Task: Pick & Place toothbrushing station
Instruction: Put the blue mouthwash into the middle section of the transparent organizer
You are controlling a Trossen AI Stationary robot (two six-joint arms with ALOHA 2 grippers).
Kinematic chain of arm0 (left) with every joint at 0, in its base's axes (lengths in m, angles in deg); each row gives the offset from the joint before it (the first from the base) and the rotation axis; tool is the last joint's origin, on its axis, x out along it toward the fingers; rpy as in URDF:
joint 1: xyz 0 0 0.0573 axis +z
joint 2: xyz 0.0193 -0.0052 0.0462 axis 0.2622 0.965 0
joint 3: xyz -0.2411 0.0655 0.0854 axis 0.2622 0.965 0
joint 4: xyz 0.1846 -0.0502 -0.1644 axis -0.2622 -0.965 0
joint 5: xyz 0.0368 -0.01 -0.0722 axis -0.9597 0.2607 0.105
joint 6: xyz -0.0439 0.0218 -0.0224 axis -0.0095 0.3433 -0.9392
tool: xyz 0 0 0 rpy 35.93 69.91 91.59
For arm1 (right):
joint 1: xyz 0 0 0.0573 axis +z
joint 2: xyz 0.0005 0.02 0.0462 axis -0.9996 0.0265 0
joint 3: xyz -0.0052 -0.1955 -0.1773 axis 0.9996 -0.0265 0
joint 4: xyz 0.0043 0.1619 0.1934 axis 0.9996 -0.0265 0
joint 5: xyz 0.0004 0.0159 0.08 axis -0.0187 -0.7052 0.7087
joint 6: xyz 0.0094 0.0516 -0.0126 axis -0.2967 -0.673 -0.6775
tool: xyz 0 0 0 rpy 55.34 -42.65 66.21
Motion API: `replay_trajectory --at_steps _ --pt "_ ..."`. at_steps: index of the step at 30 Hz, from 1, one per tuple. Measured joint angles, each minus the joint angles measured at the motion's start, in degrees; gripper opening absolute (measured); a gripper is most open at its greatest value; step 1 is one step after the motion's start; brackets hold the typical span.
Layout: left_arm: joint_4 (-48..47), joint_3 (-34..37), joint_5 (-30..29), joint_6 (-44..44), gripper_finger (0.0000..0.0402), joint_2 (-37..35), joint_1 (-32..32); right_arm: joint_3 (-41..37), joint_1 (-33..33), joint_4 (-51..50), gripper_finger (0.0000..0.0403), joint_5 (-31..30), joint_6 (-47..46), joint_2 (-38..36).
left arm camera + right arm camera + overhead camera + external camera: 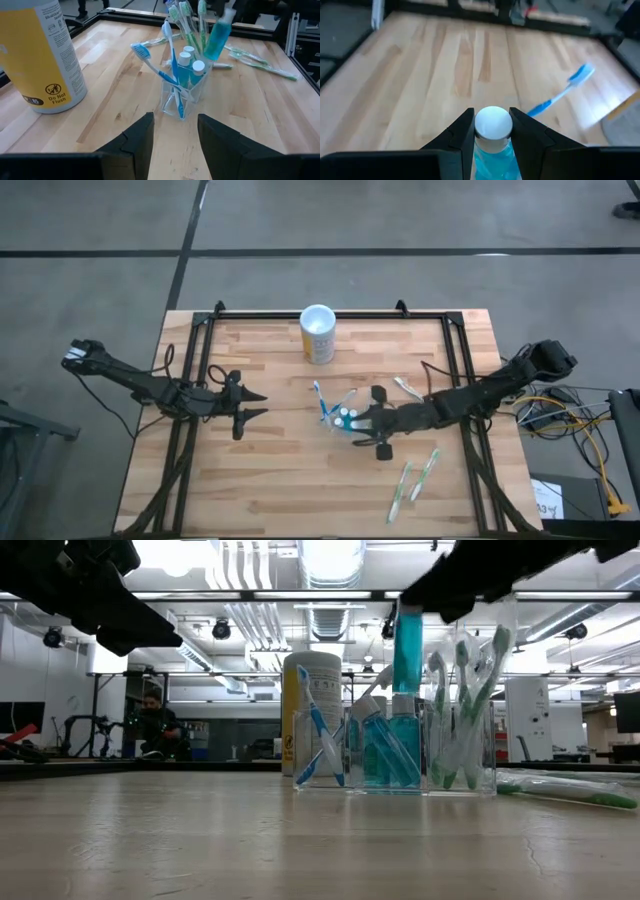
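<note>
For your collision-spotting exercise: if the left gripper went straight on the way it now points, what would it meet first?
Probably the clear toothbrushing station, which lies dead ahead of the open left gripper; the yellow canister stands off to one side.

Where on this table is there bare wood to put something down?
Bare wood lies in front of the left pincer and behind it, left of the yellow cup. It is crowded mid-table around the toothbrushing station, where the right pincer holds a blue bottle, and by the loose green toothbrushes.
</note>
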Motion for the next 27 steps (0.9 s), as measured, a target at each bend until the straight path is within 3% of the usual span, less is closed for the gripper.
replay_trajectory --at_steps 10,27 --pt "0.0 0.0 0.0 0.0 0.0157 0.0 0.0 3.9 -1.3 -1.6 0.01 1.0 -2.7 6.1" --pt "-0.1 0.0 0.0 0.0 0.0157 0.0 0.0 3.3 -2.4 -13.7 0.01 -0.1 -7.6 1.9"
